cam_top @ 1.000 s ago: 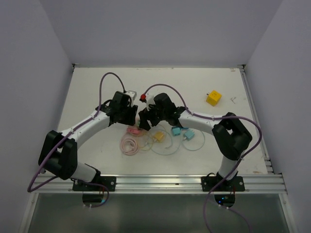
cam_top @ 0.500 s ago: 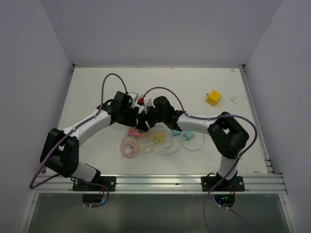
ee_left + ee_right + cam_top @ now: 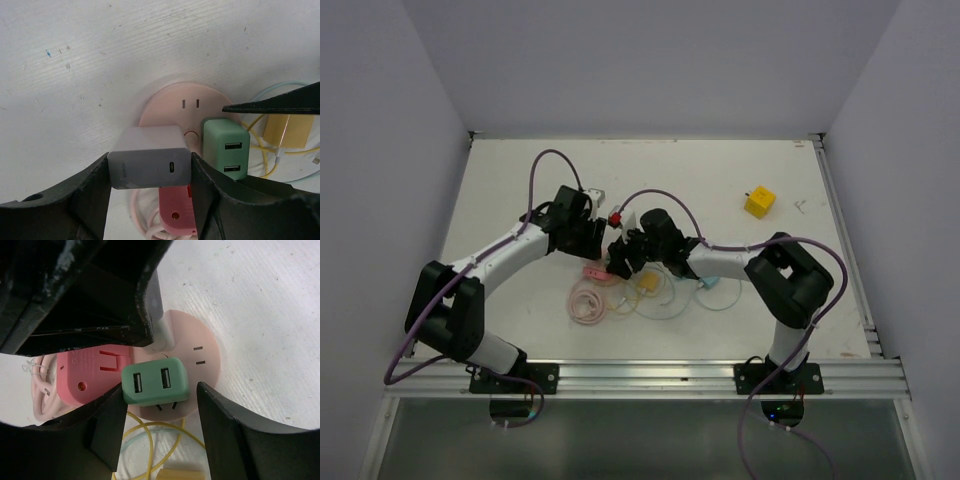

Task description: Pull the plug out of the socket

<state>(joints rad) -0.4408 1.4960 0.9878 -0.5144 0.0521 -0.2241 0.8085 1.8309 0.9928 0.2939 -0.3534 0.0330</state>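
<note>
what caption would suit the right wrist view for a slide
The right tool open around the green two-port plastic usb plug seated on the round pink plastic socket

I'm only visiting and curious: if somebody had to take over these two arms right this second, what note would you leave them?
Left pincer: shut on the grey charger, which is plugged into the round pink socket.
Right pincer: open, straddling the green charger plugged in beside it, with a slight gap at one finger.
Done: both arms are in position at the socket. No plug is off.
Left to do: close on the green charger and pull it out, probably while the left arm steadies the socket.
</note>
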